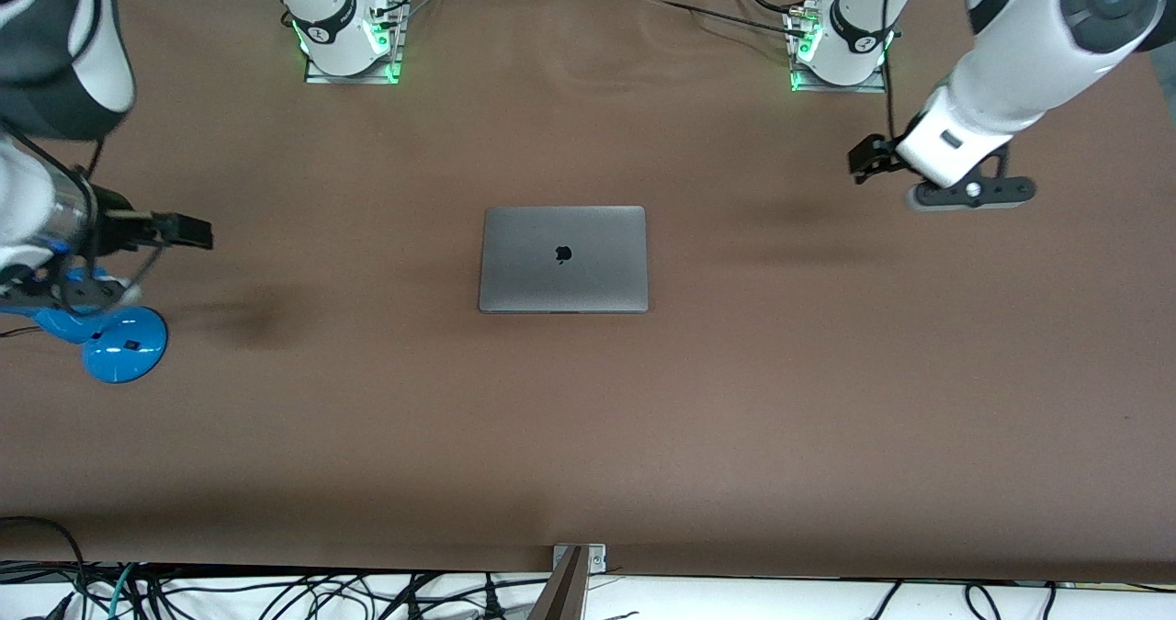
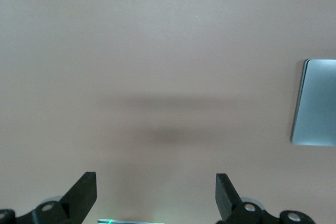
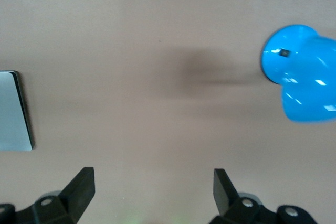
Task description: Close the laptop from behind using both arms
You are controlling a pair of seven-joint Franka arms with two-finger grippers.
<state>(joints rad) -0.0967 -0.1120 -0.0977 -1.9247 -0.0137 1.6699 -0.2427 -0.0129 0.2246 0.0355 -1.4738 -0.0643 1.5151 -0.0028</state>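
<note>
The space-grey laptop lies shut and flat in the middle of the brown table, lid up with the black apple logo showing. Its edge shows in the left wrist view and in the right wrist view. My left gripper is open and empty, held up over bare table toward the left arm's end, well apart from the laptop. My right gripper is open and empty, held up over bare table toward the right arm's end, beside the blue lamp. The left arm and the right arm touch nothing.
A blue desk lamp stands on the table at the right arm's end; it also shows in the right wrist view. The two arm bases stand farthest from the front camera. Cables hang below the table's near edge.
</note>
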